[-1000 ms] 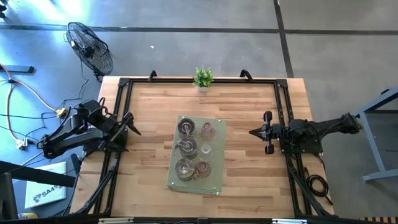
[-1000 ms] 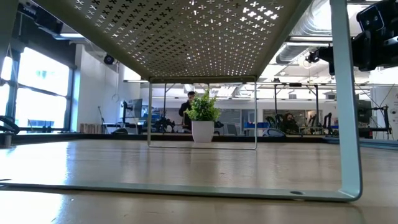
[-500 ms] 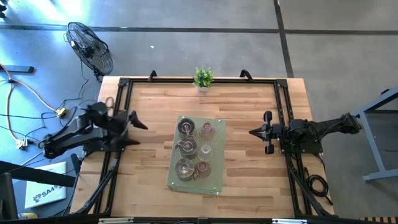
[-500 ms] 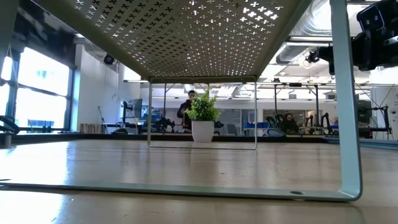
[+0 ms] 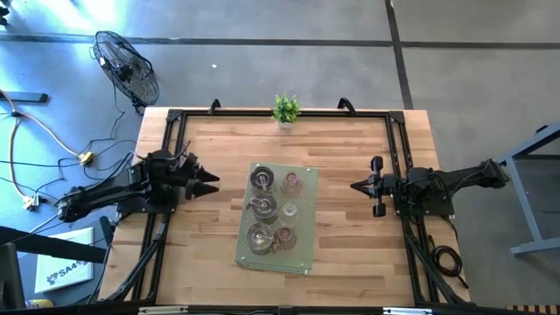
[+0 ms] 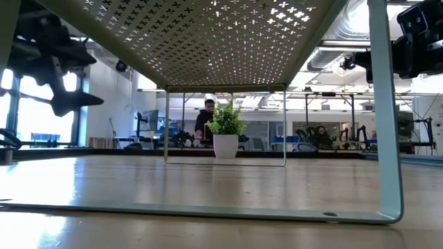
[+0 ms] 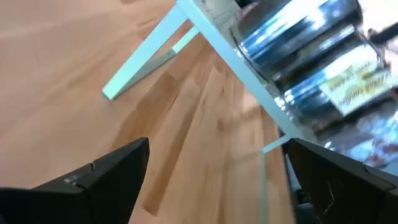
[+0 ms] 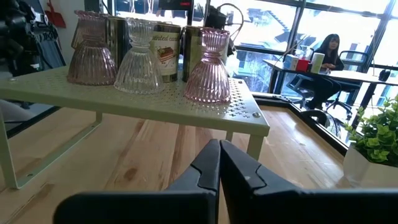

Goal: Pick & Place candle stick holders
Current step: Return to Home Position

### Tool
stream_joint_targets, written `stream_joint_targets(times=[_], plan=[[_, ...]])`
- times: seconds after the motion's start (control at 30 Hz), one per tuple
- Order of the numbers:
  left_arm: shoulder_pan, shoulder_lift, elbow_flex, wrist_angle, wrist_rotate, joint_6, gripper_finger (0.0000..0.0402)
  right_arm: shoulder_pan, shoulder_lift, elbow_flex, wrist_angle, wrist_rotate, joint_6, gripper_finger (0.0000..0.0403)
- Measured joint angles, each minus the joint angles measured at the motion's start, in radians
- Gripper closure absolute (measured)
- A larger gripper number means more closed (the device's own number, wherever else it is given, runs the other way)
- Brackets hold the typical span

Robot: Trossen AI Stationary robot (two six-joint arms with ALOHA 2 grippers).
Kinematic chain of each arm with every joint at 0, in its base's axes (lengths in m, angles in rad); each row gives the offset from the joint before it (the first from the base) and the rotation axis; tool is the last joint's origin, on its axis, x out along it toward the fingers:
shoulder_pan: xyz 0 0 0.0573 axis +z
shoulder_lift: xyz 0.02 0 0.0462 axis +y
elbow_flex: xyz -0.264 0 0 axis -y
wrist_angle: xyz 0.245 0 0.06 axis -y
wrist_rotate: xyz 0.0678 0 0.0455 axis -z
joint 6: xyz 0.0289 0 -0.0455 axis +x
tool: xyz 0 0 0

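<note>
From above, the six candle stick holders [image 5: 275,208] stand in two rows on a pale perforated shelf [image 5: 302,255] at the middle of the bench [image 5: 210,262]: three silver holders [image 5: 262,207] on the side toward the left arm, three glass cups [image 5: 290,210] on the side toward the right arm. The left gripper [image 5: 208,178] hangs over the bench near the shelf's left edge, released, its fingers spread and aimed at the silver row without touching anything. The right gripper [image 5: 354,186] waits well apart from the shelf on the other side, clenched on nothing. A small potted plant [image 5: 285,108] sits at the far edge of the bench. In the low view the shelf's underside fills the top of the picture and its legs rest on the bench; the left gripper [image 6: 86,79] shows dark at upper left, above the bench, and the right arm at upper right. A person stands in the room behind the plant. The left wrist view shows its own two fingers [image 7: 93,180] wide apart over bare wood, with the shelf's edge and the silver holders close ahead. The right wrist view shows its fingers [image 8: 208,165] pressed together, pointing at the shelf, where a pink cup, a clear cup and another pink cup stand in front of the silver holders.
</note>
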Motion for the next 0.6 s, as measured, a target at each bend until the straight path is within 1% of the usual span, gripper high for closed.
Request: stream_joint_targets(times=[0.03, 0.13, 0.2, 0.3, 0.43, 0.53, 0.6], plan=[[0.000, -0.001, 0.000, 0.000, -0.001, 0.038, 0.0025, 0.000, 0.000, 0.000, 0.000, 0.000, 0.000, 0.0398], [0.000, -0.003, -0.001, 0.003, -0.033, 0.242, 0.0025, 0.000, 0.000, 0.000, -0.001, 0.000, 0.000, 0.0399], [0.000, -0.001, -0.001, -0.005, -0.047, 0.324, 0.0025, 0.000, 0.000, 0.000, -0.001, 0.000, 0.000, 0.0401], [0.000, -0.002, -0.001, -0.009, -0.029, 0.366, 0.0025, 0.000, 0.000, 0.000, -0.001, 0.000, 0.000, 0.0402], [0.000, -0.002, -0.002, -0.007, -0.032, 0.367, 0.0025, 0.000, 0.000, 0.000, -0.002, 0.000, 0.000, 0.0399], [0.000, -0.036, -0.003, -0.012, -0.066, 0.412, 0.0025, 0.000, 0.000, 0.000, -0.002, 0.000, 0.000, 0.0396], [-0.005, -0.039, -0.003, -0.001, -0.092, 0.478, 0.0025, 0.000, 0.000, 0.000, -0.002, 0.000, 0.000, 0.0396]])
